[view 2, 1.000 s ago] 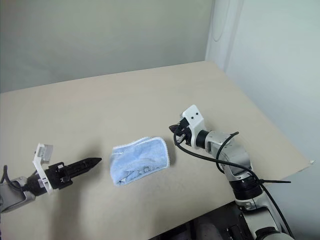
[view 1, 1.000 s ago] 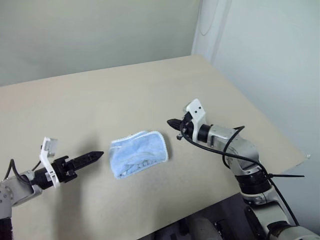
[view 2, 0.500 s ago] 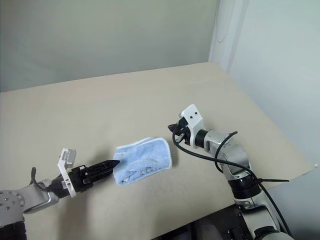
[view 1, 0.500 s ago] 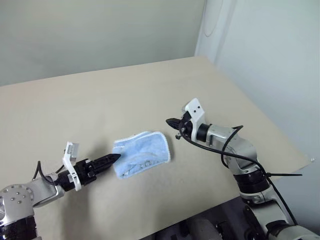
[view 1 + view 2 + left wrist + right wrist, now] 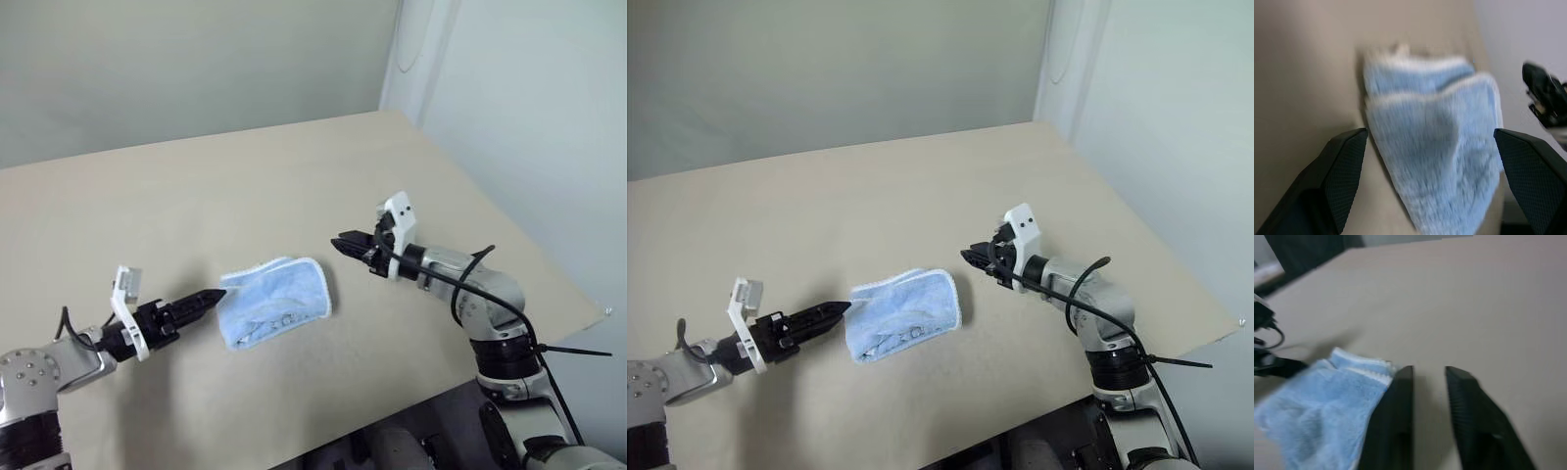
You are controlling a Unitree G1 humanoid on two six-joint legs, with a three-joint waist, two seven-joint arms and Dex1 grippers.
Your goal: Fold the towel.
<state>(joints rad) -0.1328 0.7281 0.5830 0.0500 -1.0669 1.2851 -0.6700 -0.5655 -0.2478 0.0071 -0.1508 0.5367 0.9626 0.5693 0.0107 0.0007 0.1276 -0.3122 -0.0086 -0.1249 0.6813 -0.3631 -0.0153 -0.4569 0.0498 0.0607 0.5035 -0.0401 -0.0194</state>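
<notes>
Towel (image 5: 274, 302): light blue terry with white stitched border, folded into a small bundle, lying near the middle of my beige table (image 5: 196, 196), between my two grippers. Left gripper (image 5: 214, 297): fingers spread wide, tips at the towel's left edge, the bundle sitting ahead between them; contact not clear. Right gripper (image 5: 341, 243): fingers slightly apart with a narrow gap, empty, just beside the towel's right edge.

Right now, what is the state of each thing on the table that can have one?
Light blue terry cloth towel: folded into a bundle, lying on the beige table, held by neither gripper.
Left gripper: open, tips at the towel's edge.
Right gripper: partly open, empty, apart from the towel.
</notes>
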